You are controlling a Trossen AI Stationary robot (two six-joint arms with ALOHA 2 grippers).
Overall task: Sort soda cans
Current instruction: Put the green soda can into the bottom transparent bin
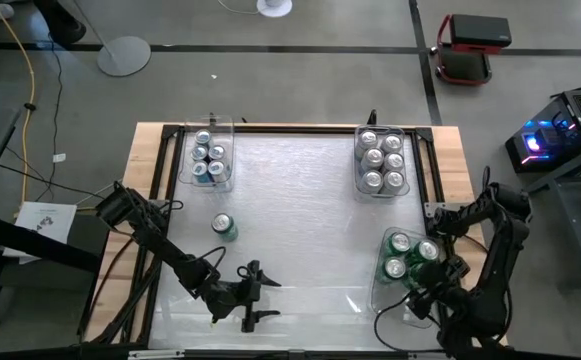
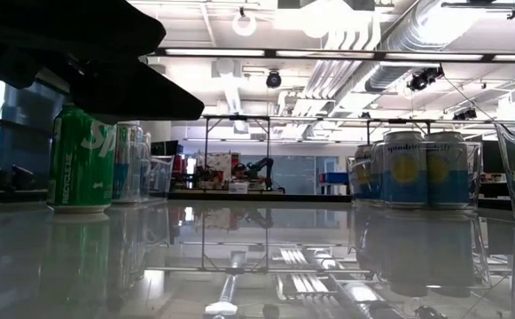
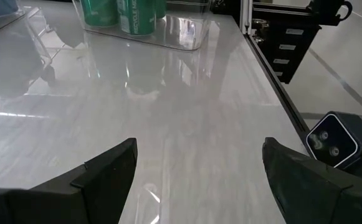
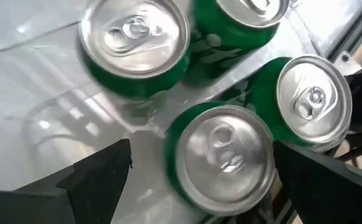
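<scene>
The right claw [image 1: 417, 287] hangs over the clear bin [image 1: 382, 290] of green soda cans [image 1: 410, 254], fingers spread wide and empty; in its wrist view one silver-topped can [image 4: 221, 157] sits right between them, three more just beyond. The left claw [image 1: 253, 294] is also spread, holding nothing, low over the glossy white counter [image 1: 300, 220]. A lone green can [image 1: 224, 227] stands behind it and to its side, apart. Farther off are two clear bins: blue cans [image 1: 210, 158] in one, cans with blue lower sides and a yellow spot in the other. In the low view a dark arm hides the top of the lone can [image 2: 81, 159].
</scene>
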